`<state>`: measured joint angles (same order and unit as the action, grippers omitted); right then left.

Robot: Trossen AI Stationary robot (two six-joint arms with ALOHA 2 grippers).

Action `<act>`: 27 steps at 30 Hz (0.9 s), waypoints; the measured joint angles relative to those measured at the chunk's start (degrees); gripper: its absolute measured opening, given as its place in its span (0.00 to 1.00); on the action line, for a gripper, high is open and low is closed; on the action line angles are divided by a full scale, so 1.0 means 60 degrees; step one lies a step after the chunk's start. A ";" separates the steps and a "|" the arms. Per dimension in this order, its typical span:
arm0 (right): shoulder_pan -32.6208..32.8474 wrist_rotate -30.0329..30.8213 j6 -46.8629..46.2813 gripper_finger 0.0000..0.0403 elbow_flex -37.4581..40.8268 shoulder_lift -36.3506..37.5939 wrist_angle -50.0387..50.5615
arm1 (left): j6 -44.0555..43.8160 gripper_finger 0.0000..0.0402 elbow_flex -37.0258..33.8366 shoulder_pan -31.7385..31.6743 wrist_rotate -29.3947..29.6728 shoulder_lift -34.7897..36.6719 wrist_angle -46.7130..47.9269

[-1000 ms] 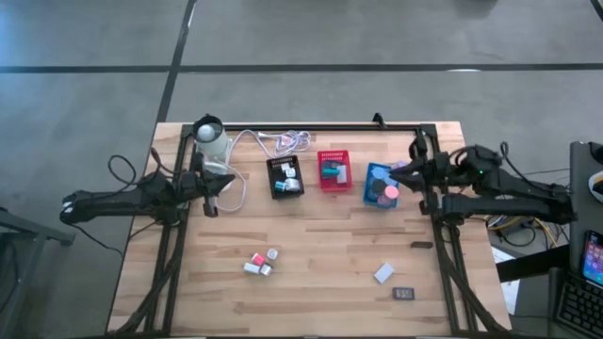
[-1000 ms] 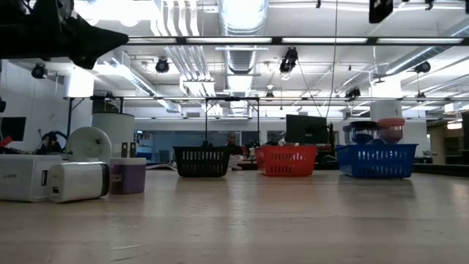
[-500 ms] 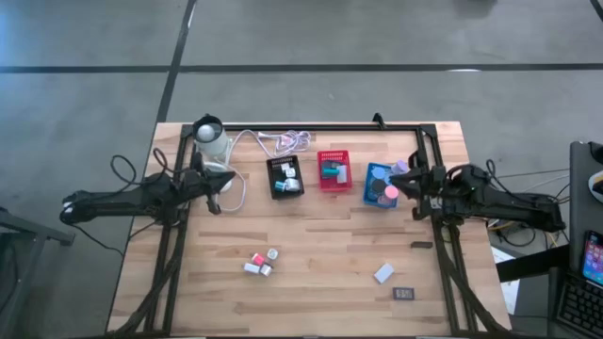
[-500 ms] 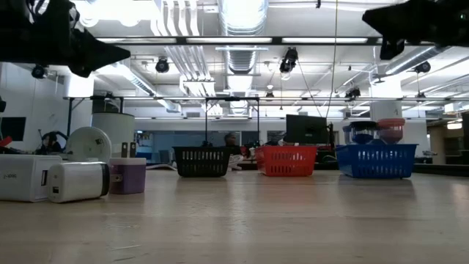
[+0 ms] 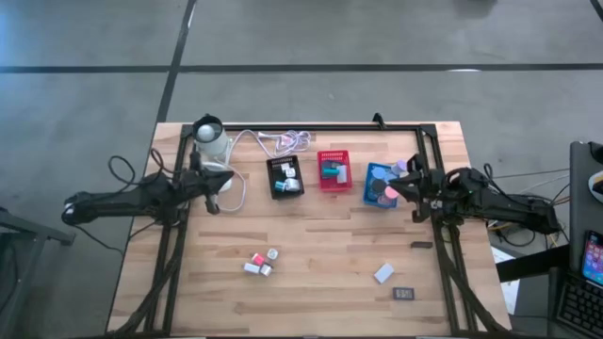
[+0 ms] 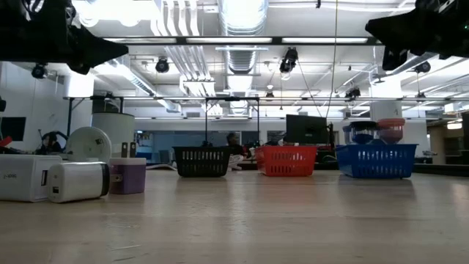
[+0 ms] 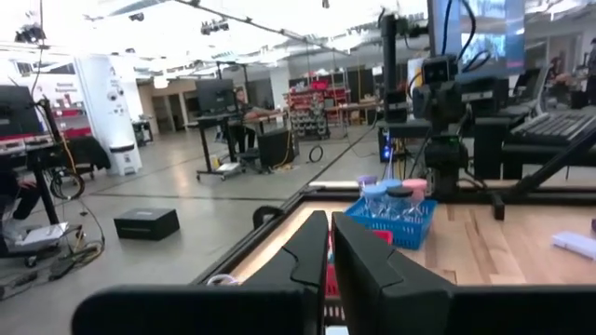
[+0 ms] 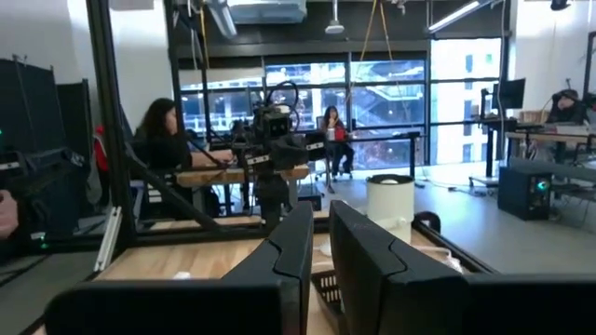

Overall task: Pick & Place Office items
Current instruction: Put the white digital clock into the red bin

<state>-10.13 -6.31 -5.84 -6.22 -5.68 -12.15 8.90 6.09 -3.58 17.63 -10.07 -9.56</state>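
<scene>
The wooden desk holds three little baskets in a row: black, red and blue. Small blocks lie near the front. A white block and a dark rectangle lie apart.

No text, label, brand, number or sign is legible on anything in these views, on the counter or beyond.

Black tray contents and small table cluster too small to identify.
</scene>
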 joint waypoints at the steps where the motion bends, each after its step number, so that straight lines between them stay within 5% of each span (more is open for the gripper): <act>1: -0.0004 -0.0003 -0.0005 0.09 0.0004 0.0069 0.0081 | 0.0001 0.06 0.0000 0.0000 0.0000 0.0116 0.0024; 10: -0.0004 0.0035 0.0028 0.09 0.0238 0.0948 0.0858 | 0.0117 0.01 0.0007 -0.0003 -0.0324 0.1623 0.1077; 18: -0.0007 0.0160 0.0024 0.09 0.0951 0.0895 0.0371 | 0.0289 0.01 -0.0302 -0.0003 -0.0412 0.1530 0.1752; 27: -0.0004 0.0578 0.0308 0.09 0.0951 0.0680 0.0369 | 0.0265 0.02 -0.0924 -0.0007 -0.1647 0.1427 0.1169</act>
<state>-10.15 -2.84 -3.99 -0.51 -1.61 -9.93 10.49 0.54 -3.62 7.75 -1.51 -2.55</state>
